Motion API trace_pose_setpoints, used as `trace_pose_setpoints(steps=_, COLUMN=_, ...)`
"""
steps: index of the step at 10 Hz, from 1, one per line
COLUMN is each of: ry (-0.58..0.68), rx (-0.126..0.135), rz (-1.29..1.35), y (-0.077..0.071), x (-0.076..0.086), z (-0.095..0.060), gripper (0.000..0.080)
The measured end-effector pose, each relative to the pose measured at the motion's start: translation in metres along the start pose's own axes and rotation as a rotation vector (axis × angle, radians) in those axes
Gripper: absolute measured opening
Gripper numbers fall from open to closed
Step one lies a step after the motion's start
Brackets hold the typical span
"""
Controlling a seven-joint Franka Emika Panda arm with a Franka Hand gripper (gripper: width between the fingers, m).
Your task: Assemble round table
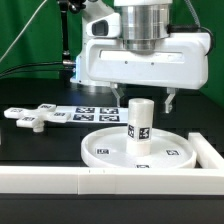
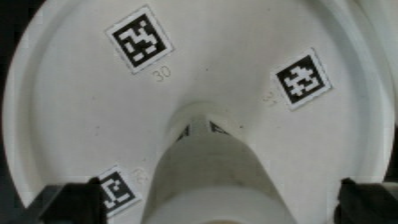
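The large rimmed round disc (image 1: 140, 148) lies flat on the black table near the front. The short cylindrical leg (image 1: 139, 121) stands upright in its middle, with a square marker on its side. My gripper (image 1: 143, 101) hangs open right above the leg; one finger is on each side of it and neither touches it. In the wrist view the leg (image 2: 217, 175) rises from the disc (image 2: 107, 110) between my two dark fingertips (image 2: 71, 200), with gaps on both sides. The flat cross-shaped piece (image 1: 32, 118) lies at the exterior view's left.
The marker board (image 1: 88, 112) lies behind the disc. A long white border wall (image 1: 100, 178) runs along the table's front and turns back at the exterior view's right (image 1: 208, 148). A black camera stand (image 1: 68, 40) rises at the back.
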State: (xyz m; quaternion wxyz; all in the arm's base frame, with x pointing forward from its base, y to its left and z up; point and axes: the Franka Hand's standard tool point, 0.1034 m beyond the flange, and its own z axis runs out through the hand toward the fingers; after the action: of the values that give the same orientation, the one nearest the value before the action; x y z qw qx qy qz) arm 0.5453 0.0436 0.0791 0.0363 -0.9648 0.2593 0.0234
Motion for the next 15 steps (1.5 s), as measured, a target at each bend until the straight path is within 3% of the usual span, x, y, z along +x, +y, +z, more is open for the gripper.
trace_pose_setpoints(steps=2, ry=-0.004, rx=-0.003, rz=-0.103, y=0.015, x=0.005, z=0.008, gripper=0.0649)
trace_pose_setpoints(steps=8, ry=-0.004, rx=-0.005, rz=-0.448, y=0.016, x=0.005, z=0.009, gripper=0.0649)
trace_pose_setpoints(steps=11, ry=-0.036, rx=-0.022, rz=-0.428, y=0.044, x=-0.008, z=0.019, gripper=0.0649)
trace_pose_setpoints(steps=13, ry=-0.047, rx=-0.026, rz=-0.418, y=0.068, x=-0.003, z=0.017, gripper=0.0649)
trace_pose_setpoints(steps=15, ry=-0.047, rx=-0.026, rz=-0.415, y=0.069, x=-0.003, z=0.017, gripper=0.0649)
